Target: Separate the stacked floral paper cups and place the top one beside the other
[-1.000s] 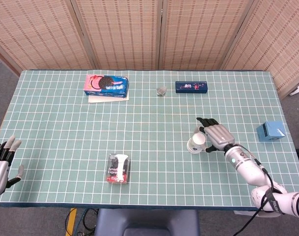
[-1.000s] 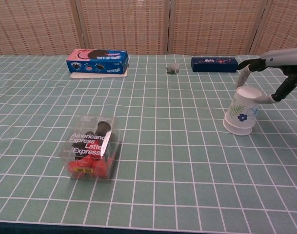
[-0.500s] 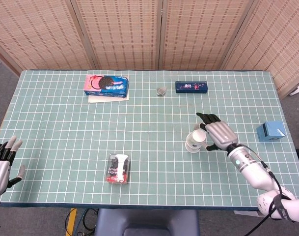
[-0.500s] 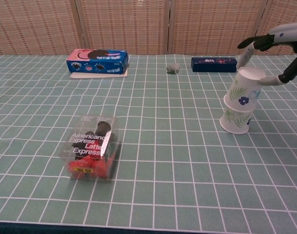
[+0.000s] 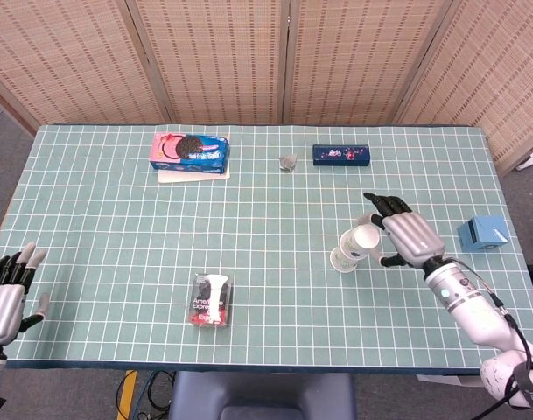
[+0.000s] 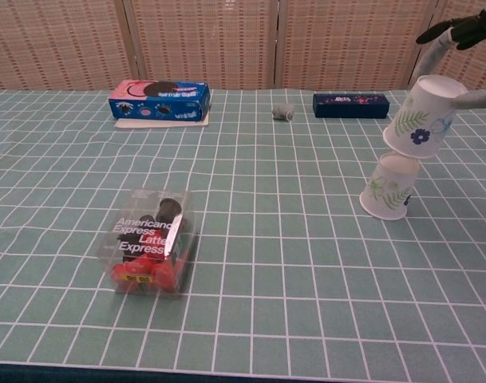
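Note:
Two white paper cups with blue and green floral print stand mouth down at the right of the table. The lower cup (image 6: 388,186) (image 5: 343,259) rests on the green mat. The upper cup (image 6: 422,118) (image 5: 362,239) is lifted, tilted, and almost free of the lower one. My right hand (image 5: 404,234) (image 6: 464,32) pinches it near its base, the other fingers close together. My left hand (image 5: 5,293) hovers at the table's near left corner, fingers apart, holding nothing.
A clear box of red items (image 6: 151,242) lies at front centre-left. At the back are a cookie box (image 6: 160,99), a small grey object (image 6: 284,111) and a dark blue box (image 6: 349,104). A light blue box (image 5: 482,234) sits at the far right edge.
My right hand has raised the upper cup up and to the right, pulling it off the lower cup and tilting it. The left hand has drifted slightly lower.

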`<state>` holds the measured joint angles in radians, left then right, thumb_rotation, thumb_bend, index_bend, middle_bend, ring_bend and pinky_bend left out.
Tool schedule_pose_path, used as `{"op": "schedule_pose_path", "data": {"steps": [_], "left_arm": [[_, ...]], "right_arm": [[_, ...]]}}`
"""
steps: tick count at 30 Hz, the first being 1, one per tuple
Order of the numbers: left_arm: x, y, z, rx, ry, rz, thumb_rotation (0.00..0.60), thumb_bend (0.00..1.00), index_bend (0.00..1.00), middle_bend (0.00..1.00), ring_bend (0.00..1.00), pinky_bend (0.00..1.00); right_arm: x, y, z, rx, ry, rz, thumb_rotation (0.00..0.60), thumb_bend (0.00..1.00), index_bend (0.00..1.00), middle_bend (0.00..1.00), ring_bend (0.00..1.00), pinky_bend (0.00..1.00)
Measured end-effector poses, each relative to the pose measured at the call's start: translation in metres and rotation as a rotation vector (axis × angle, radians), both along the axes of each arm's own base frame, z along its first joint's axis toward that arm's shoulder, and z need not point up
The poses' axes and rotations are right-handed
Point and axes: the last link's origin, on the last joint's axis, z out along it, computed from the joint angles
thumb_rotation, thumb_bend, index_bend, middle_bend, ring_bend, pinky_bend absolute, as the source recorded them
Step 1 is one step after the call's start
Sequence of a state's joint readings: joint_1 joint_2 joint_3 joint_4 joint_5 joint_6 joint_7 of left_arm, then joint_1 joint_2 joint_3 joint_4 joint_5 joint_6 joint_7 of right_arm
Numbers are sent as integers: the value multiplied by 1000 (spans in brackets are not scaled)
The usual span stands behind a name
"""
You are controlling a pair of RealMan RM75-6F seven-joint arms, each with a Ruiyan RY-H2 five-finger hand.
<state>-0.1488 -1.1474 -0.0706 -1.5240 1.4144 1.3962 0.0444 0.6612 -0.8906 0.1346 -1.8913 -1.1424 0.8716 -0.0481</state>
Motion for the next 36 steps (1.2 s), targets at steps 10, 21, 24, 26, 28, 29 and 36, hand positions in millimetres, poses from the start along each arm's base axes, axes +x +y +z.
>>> {"op": "schedule_pose_path", "data": {"steps": [10, 21, 24, 26, 28, 29, 36], "left_arm": [[0, 3, -5, -10, 20, 8, 600, 495, 0, 0, 0, 0], [-3, 7, -8, -12, 33, 28, 600, 495, 0, 0, 0, 0], [-3, 7, -9, -12, 36, 28, 600, 495, 0, 0, 0, 0], [-3, 7, -8, -10, 37, 29, 600, 495, 0, 0, 0, 0], [-3, 7, -9, -12, 37, 32, 600, 495, 0, 0, 0, 0], [-3, 7, -9, -13, 37, 33, 600, 495, 0, 0, 0, 0], [-4, 8, -8, -12, 35, 36, 600, 495, 0, 0, 0, 0]], "right_arm": [[-22, 9, 17, -25, -12, -40, 600, 450, 401, 0, 0, 0], [-53, 10, 29, -31, -8, -94, 600, 449, 401, 0, 0, 0], [-60, 9, 28, -28, -6, -107, 600, 449, 401, 0, 0, 0], [-65, 8, 27, -25, -4, -116, 600, 449, 400, 0, 0, 0], [-70, 6, 24, -19, -4, -127, 600, 450, 401, 0, 0, 0], [-72, 5, 23, -16, -4, -132, 600, 449, 401, 0, 0, 0], [-83, -3, 10, 13, 2, -156, 600, 449, 400, 0, 0, 0]]}}
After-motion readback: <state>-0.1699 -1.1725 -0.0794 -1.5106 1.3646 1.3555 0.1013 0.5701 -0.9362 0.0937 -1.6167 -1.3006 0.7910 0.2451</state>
